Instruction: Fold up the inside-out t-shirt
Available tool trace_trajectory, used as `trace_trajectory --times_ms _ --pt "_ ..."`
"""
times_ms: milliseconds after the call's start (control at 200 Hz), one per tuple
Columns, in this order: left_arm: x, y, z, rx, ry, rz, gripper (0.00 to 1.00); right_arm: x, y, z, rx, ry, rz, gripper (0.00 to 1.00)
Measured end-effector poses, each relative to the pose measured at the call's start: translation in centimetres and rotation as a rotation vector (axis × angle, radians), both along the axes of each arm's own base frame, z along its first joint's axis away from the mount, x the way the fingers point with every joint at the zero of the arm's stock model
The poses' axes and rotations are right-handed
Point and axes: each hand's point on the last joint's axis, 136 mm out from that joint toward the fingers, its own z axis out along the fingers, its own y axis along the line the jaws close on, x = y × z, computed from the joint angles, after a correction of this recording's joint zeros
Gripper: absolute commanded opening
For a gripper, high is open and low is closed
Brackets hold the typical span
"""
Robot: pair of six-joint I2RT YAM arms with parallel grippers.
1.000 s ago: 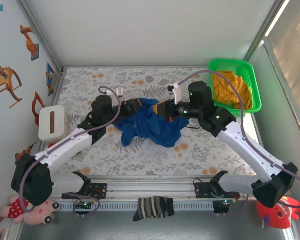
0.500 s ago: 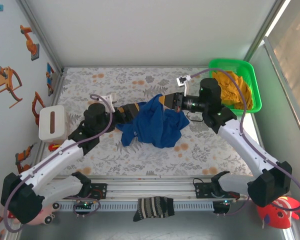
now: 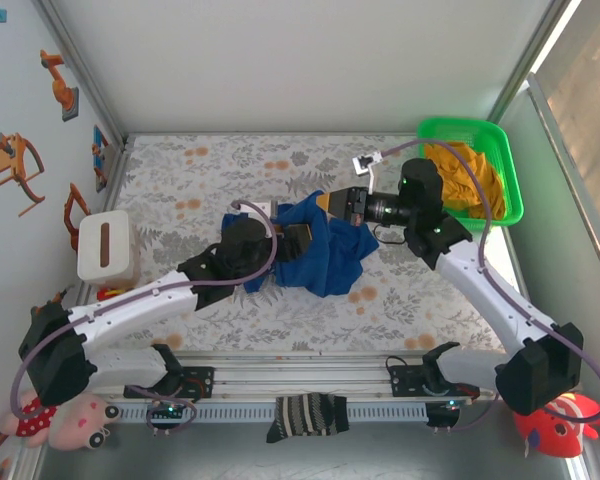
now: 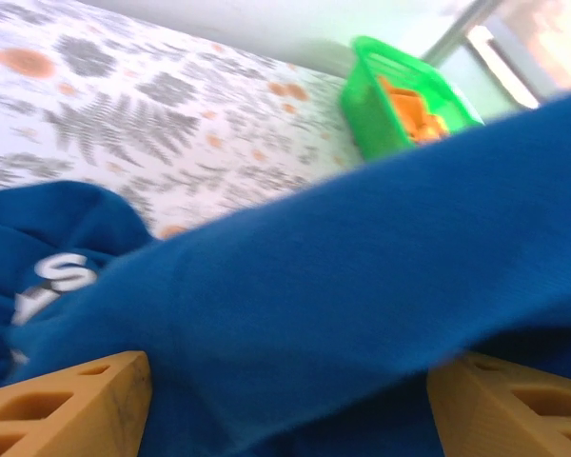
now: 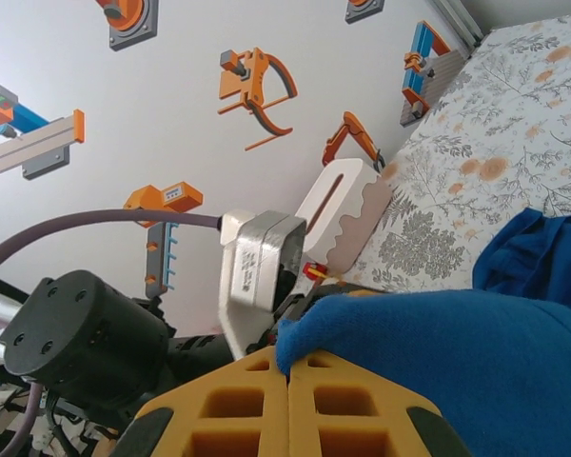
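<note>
The top camera looks down from behind the arm bases (image 3: pixel 185 380) over the floral-print table (image 3: pixel 230 165). The left wrist camera, close against the royal-blue cloth t-shirt (image 4: pixel 343 286), faces the green plastic basket (image 4: pixel 366 105) at upper right. The right wrist one faces the stickered wall (image 5: pixel 171 124). All three share the shirt.

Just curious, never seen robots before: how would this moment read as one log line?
left gripper: open, straddling t-shirt | right gripper: shut on t-shirt | t-shirt: bunched, not folded

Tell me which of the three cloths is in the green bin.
The orange cloth, at top right. The blue t-shirt lies mid-scene on the floral surface, and the striped sock sits at the near edge.
</note>
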Motion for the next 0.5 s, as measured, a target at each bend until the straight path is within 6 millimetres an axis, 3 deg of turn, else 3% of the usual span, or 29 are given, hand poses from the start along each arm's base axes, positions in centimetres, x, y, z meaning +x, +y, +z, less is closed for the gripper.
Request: trace_trajectory --times_ms 310,386,501 --pt "4.8 4.0 -1.0 0.065 -0.021 0.191 0.82 -1.6 -0.8 1.5 0.02 -0.033 0.003 0.0" --pt "5.4 3.0 -0.6 0.051 -0.026 0.139 0.84 -1.7 -0.8 1.4 0.02 -0.027 0.003 0.0" --pt "5.4 0.0 0.1 0.013 -0.031 -0.003 0.87 -1.7 -0.8 1.3 0.019 -0.023 0.003 0.0"
